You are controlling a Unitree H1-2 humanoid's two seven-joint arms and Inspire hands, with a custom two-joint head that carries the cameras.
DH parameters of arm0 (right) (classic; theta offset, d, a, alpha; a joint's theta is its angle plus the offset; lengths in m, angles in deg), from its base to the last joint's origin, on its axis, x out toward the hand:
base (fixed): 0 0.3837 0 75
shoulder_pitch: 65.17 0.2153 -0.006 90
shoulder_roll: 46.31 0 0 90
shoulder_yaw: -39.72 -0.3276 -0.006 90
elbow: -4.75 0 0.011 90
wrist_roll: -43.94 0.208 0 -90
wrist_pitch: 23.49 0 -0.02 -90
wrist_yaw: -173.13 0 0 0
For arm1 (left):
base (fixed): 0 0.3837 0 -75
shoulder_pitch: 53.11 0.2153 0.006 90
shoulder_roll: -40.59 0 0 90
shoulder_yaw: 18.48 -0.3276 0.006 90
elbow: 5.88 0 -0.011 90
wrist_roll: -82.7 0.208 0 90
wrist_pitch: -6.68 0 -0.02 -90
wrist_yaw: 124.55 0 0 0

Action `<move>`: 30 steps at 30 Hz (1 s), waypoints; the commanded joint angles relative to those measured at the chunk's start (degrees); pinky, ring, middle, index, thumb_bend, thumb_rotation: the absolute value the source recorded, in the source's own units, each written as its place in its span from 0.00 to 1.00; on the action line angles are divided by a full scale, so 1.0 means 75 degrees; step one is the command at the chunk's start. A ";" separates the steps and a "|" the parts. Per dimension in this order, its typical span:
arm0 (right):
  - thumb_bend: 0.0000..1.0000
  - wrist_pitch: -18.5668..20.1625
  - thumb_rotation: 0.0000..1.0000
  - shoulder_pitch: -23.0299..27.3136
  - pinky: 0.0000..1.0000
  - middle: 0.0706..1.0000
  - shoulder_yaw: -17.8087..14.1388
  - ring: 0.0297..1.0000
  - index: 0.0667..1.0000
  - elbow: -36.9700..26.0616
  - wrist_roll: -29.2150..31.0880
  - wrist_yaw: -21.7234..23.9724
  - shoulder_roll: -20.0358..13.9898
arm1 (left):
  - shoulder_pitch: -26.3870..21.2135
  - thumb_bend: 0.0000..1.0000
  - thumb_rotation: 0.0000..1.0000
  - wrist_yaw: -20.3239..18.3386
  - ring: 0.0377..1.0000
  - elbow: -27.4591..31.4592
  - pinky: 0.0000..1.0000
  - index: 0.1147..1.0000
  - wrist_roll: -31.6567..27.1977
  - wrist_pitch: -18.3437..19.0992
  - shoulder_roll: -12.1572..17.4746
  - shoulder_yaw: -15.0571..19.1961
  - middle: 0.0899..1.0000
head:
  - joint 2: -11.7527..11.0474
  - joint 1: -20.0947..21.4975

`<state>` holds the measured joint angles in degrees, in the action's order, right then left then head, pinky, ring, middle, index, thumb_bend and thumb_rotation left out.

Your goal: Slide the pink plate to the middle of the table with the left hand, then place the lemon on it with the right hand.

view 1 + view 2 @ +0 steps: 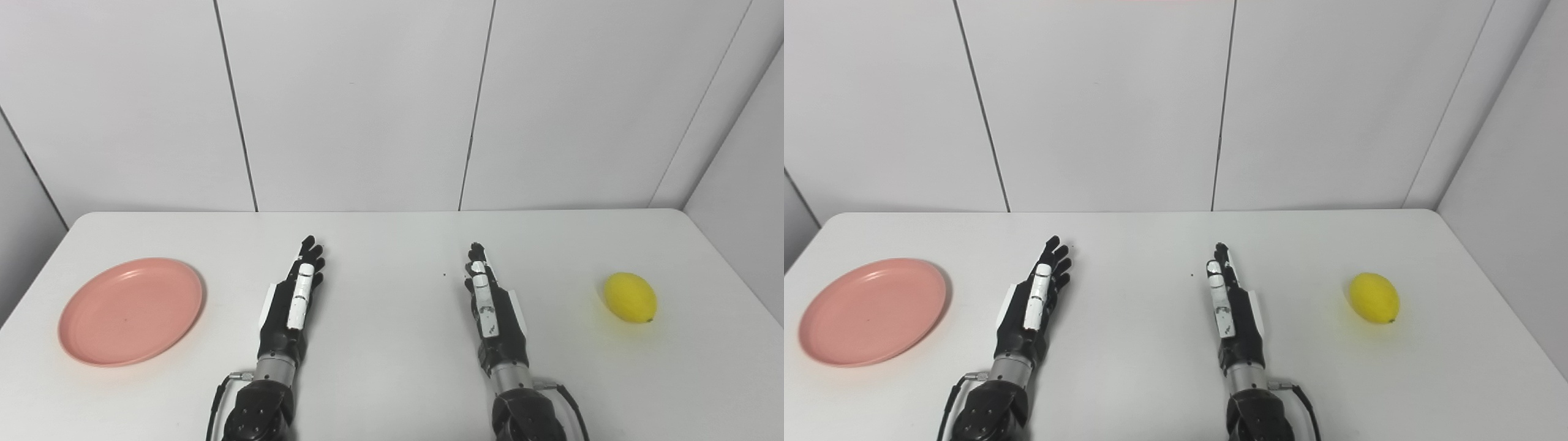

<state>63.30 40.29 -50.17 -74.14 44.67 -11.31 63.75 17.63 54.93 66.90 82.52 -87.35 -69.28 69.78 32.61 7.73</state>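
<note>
A pink plate (pixel 131 310) lies at the table's left side, with nothing on it. A yellow lemon (pixel 630 297) rests on the table at the right. My left hand (pixel 294 299) is stretched out flat over the table, open and holding nothing, to the right of the plate and apart from it. My right hand (pixel 489 301) is likewise open with straight fingers, well left of the lemon and not touching it.
The white table (pixel 392 245) has rounded far corners and ends at a white panelled wall (pixel 367 104). A tiny dark speck (pixel 443 275) lies between the hands.
</note>
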 commanded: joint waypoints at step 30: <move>0.70 -0.0330 1.00 0.0112 1.00 0.99 0.0029 1.00 0.98 -0.0068 -0.0067 -0.0023 0.0046 | -0.0011 0.51 1.00 0.0004 0.95 -0.0049 0.96 0.93 -0.0026 -0.0062 0.0026 0.0021 0.96 | 0.0020 -0.0009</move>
<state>63.30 40.28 -50.13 -74.13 44.66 -11.41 63.76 17.64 54.83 66.90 82.50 -87.39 -69.27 69.76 32.70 7.73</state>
